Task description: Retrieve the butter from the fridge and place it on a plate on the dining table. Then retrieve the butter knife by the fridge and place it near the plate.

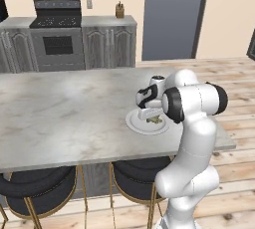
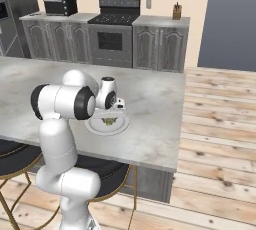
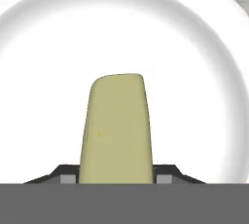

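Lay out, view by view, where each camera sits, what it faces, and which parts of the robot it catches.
Left base view: behind the arm to its left, looking over the dining table at the plate; white arm at lower right.
Right base view: behind to its right, same table and plate; arm at lower left.
Hand view: on the hand, looking down at the butter between its fingertips, over the plate.
Shared: both base views show the stove beyond.

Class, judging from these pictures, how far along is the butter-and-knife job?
Done: the butter is out of the fridge and at the dining table. In hand: the gripper, shut on the butter, holds it just over the plate. Left: release it there, then bring the butter knife to the plate.
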